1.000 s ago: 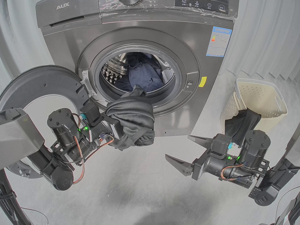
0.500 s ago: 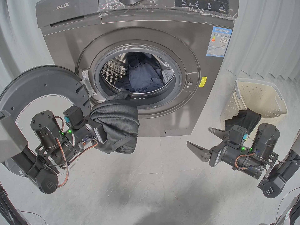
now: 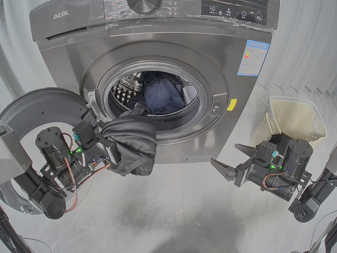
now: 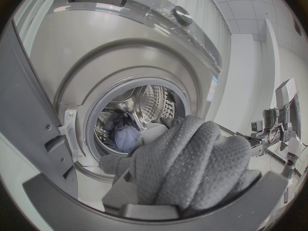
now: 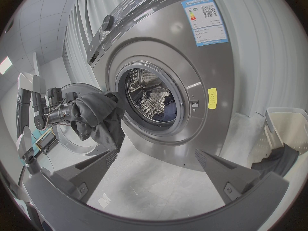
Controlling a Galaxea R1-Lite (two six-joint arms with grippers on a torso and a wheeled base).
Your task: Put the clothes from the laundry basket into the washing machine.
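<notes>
Dark grey garment (image 3: 133, 141) sat clamped in my left gripper (image 3: 117, 154) at seven o'clock of the washing machine (image 3: 210, 53) opening. My right gripper (image 3: 224, 153) hung spread apart beside the laundry basket (image 3: 298, 116).

Light was bright and even. Glare streaked the top of the washing machine (image 3: 158, 48). The 2 wrist views bowed at dark corners.

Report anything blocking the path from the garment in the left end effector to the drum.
Nothing visible does. The black garment hangs just before the drum mouth's lower rim; the door is swung aside, and blue clothes lie deeper inside.
</notes>
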